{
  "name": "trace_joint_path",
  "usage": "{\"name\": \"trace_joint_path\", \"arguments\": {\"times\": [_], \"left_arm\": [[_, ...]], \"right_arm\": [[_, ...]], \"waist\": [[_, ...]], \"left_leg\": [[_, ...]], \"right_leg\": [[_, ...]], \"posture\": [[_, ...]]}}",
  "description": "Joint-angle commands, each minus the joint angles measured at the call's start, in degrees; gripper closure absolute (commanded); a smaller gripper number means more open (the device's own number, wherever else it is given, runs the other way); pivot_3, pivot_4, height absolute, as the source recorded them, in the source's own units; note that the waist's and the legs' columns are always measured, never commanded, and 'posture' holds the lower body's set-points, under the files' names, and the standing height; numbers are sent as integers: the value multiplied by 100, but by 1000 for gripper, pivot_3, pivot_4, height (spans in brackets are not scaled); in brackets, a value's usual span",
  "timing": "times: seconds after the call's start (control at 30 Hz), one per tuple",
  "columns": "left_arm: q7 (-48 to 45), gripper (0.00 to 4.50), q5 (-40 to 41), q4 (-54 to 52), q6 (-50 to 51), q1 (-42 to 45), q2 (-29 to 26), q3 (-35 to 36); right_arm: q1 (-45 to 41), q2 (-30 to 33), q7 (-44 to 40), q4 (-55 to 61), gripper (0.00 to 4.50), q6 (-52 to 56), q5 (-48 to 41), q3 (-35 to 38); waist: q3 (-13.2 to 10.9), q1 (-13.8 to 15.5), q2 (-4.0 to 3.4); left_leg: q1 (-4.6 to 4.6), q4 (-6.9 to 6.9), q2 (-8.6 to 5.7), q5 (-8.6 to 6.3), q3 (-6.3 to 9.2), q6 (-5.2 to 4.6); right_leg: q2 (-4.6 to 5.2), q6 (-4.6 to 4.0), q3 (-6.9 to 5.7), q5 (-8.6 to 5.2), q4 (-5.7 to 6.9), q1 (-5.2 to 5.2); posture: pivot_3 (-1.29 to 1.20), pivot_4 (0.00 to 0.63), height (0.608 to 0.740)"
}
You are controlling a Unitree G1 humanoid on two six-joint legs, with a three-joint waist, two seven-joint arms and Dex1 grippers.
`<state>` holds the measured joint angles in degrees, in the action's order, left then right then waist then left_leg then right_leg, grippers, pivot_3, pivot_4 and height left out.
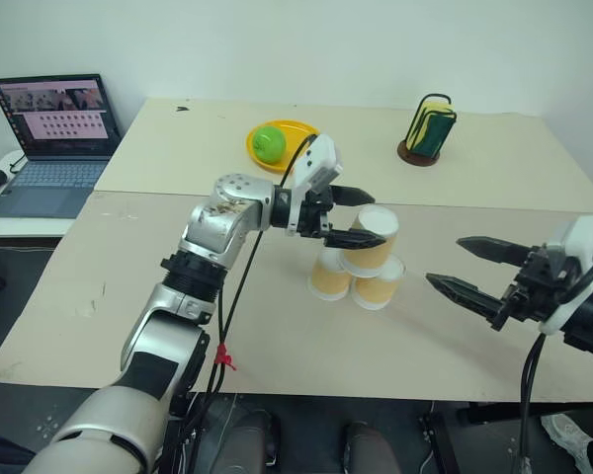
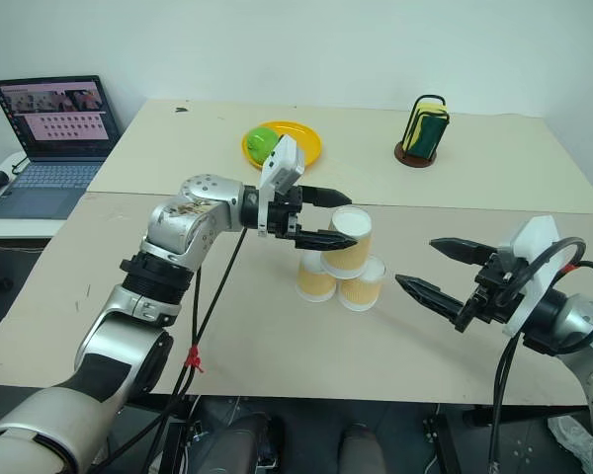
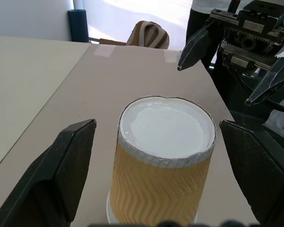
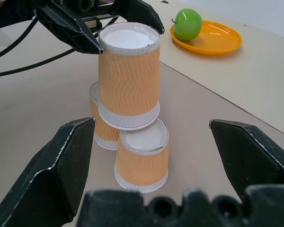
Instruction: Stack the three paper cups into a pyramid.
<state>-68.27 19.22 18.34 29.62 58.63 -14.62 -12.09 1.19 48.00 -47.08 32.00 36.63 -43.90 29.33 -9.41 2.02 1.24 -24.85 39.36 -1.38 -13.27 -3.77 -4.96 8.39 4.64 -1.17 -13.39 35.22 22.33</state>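
Left eye view shows the left gripper (image 1: 360,217) spread wide around the top cup (image 1: 373,240) without touching it. That cup rests upside down on two cups (image 1: 354,279) at frame centre. At lower right, the right gripper (image 1: 466,267) gapes, holding nothing.

Tan-orange zigzag-ribbed cups (image 4: 128,75), white bases; green apple (image 4: 187,24); orange-yellow plate (image 4: 220,41).

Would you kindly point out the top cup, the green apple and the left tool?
top cup (image 4: 128,80), right wrist view, its orange side.
green apple (image 4: 187,24), right wrist view, its middle.
left tool (image 1: 364,217), left eye view, between fingertips.
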Motion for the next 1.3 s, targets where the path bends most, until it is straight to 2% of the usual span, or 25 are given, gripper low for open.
{"name": "trace_joint_path", "arguments": {"times": [0.03,0.43,0.57,0.77,0.93,1.1,1.3], "left_arm": [[10,51,139,-350,108,-46,-82,135],[367,51,305,-1143,517,-421,-572,411],[757,51,610,-1937,1026,-836,-923,901],[2354,51,794,-3311,1733,-1759,-944,1831],[4055,51,668,-3924,1821,-2556,-430,2757],[5211,51,405,-4275,1716,-3172,-176,3223],[6623,51,-748,-4090,382,-4364,206,3594]], "right_arm": [[-115,102,-61,23,0,-194,35,29],[-539,191,-356,-456,0,-314,215,-307],[-760,247,-477,-807,0,-436,419,-493],[-1088,265,-12,-1951,0,-877,1484,-835],[-1387,12,699,-2544,0,-874,1984,-965],[-1526,-405,1236,-2651,0,-1058,2295,-1046],[-1614,-1284,2198,-2949,0,-1295,2537,-934]], "waist": [[0,-3,0],[0,-63,-1],[1,-116,-2],[1,-140,-2],[1,-124,-2],[1,-137,-1],[3,-135,-2]], "left_leg": [[0,0,0,0,0,0],[0,6,0,0,0,0],[0,6,0,1,2,1],[4,9,1,9,3,15],[10,12,-1,20,3,34],[21,9,0,36,-4,64],[44,3,-1,30,-9,67]], "right_leg": [[0,0,0,0,1,0],[-1,0,1,0,7,0],[0,0,1,0,6,1],[0,1,7,0,15,1],[3,1,11,-1,37,2],[2,0,28,-2,50,4],[3,-1,37,-2,56,-6]], "posture": [[0,150,726],[0,150,726],[0,150,726],[0,150,726],[0,150,726],[0,150,726],[0,150,726]]}}
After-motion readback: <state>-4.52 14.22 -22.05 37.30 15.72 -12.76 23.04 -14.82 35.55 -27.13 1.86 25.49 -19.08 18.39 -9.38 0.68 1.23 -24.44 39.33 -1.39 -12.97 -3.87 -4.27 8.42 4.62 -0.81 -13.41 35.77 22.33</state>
